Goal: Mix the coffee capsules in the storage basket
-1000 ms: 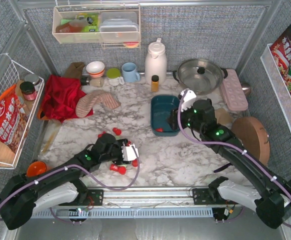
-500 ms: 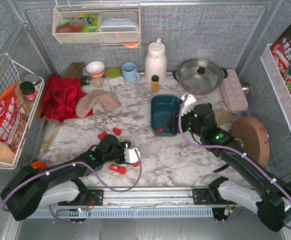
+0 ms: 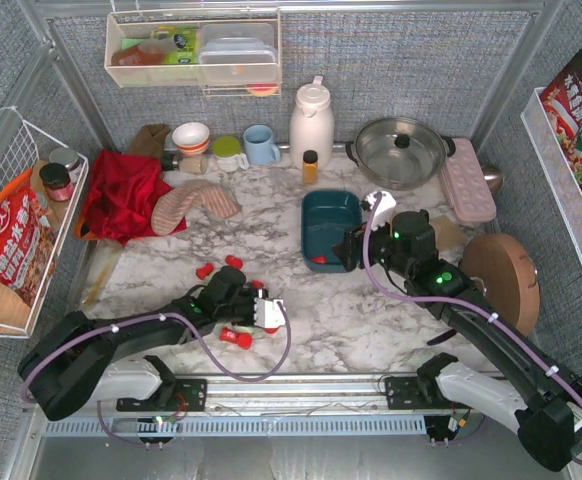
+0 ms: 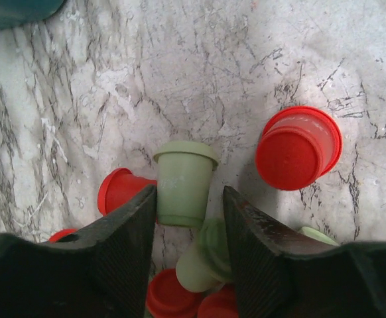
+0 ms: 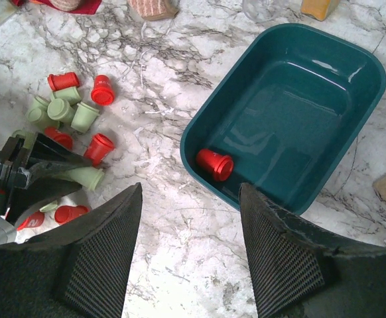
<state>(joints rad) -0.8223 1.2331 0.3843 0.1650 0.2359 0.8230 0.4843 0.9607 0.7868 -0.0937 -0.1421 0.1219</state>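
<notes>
Straddling green capsule (image 4: 183,179), grip unclear: left end effector (image 4: 190,193) | right end effector (image 5: 190,191) agape, empty

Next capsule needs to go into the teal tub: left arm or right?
Left. The left gripper, jaws open, straddles a pale mint-green capsule on the marble tabletop, amid the loose pile. The right gripper hangs open near the dark teal basket, which holds one red capsule, apart from that pile.

Red and mint capsules (image 4: 183,182), teal basket (image 5: 299,112), grey-veined marble table (image 5: 180,232)
</notes>
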